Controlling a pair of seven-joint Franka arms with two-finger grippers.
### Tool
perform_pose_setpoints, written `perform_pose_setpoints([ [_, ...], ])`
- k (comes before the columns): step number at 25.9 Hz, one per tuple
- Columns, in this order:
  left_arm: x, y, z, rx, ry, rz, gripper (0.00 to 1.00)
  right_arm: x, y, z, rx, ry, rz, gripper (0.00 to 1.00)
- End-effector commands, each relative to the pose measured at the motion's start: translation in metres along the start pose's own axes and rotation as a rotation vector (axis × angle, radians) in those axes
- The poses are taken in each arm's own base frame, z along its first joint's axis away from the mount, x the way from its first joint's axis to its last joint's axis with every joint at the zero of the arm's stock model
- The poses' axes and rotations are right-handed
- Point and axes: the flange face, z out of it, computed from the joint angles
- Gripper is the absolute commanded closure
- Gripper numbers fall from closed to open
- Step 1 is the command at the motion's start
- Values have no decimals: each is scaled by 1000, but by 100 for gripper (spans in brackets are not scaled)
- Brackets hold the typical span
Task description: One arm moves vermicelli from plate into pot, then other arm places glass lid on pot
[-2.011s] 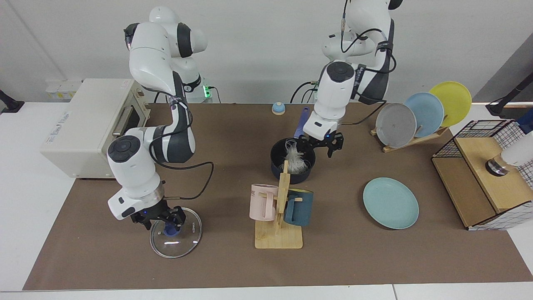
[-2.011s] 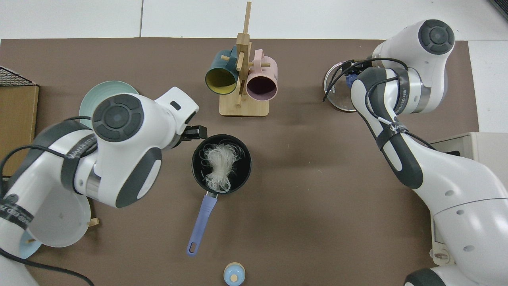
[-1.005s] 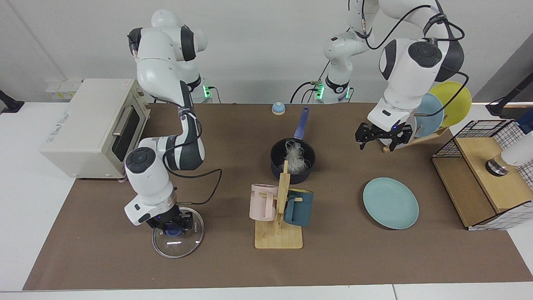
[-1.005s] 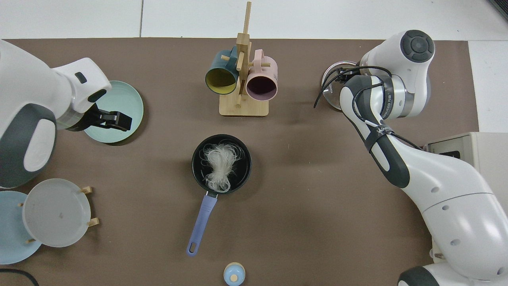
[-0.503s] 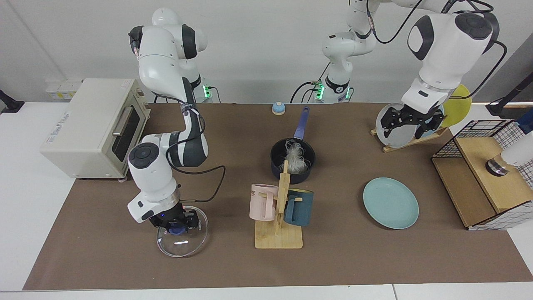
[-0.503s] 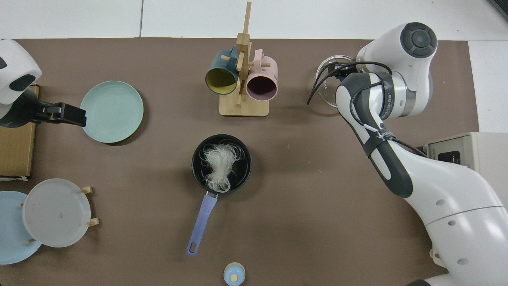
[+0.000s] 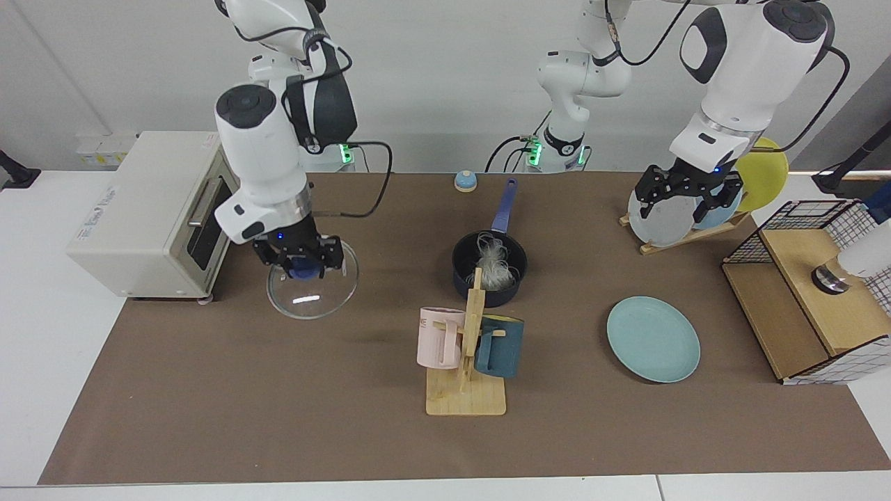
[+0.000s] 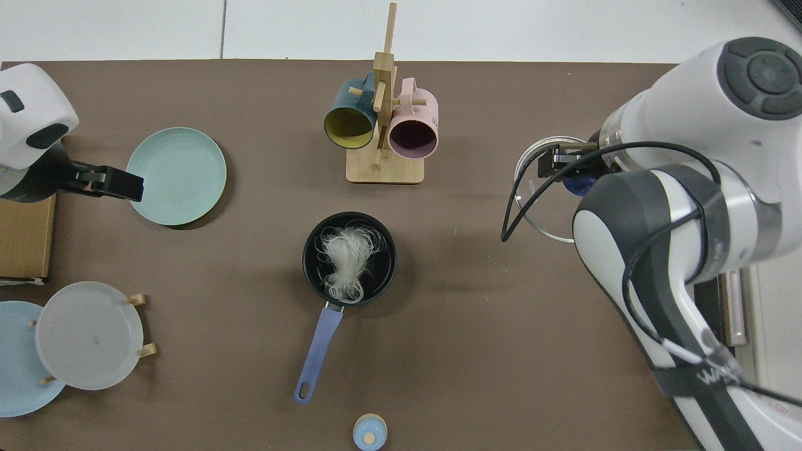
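The dark navy pot point(image 7: 462, 270) point(image 8: 311, 245) stands mid-table with the white vermicelli point(image 7: 495, 268) point(image 8: 345, 258) tangled inside it. Its blue-purple handle point(image 8: 316, 354) points toward the robots. My right gripper point(image 7: 301, 265) point(image 8: 574, 174) is shut on the blue knob point(image 8: 580, 185) of the glass lid point(image 7: 314, 295) point(image 8: 537, 208). The lid hangs in the air beside the toaster oven, well away from the pot. The teal plate point(image 7: 653, 339) point(image 8: 177, 175) lies bare. My left gripper point(image 7: 686, 197) point(image 8: 105, 181) hovers open by the plate rack, holding nothing.
A wooden mug stand point(image 7: 466, 348) with a pink and a navy mug stands in front of the pot. A toaster oven point(image 7: 150, 209), a plate rack point(image 7: 696, 198), a wire-framed wooden box point(image 7: 807, 292) and a small blue bell point(image 7: 466, 181) ring the mat.
My right gripper closed on the lid's knob, lifted the lid off the table and carried it up toward the toaster oven. My left arm drew back from the pot to the plate rack.
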Motion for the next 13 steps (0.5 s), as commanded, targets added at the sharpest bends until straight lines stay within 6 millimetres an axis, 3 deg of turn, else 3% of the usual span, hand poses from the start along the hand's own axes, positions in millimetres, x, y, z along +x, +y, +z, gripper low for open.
perform_pose_setpoints([
  [1, -4, -8, -1, -26, 1, 17, 0, -65, -24, -21, -41, -34, 66, 100],
  [6, -3, 2, -1, -38, -4, 30, 0, -72, -56, -21, -16, -18, 47, 100],
  [13, -6, -4, -1, -38, -10, 36, 0, -87, -161, -8, -3, 29, 35, 100],
])
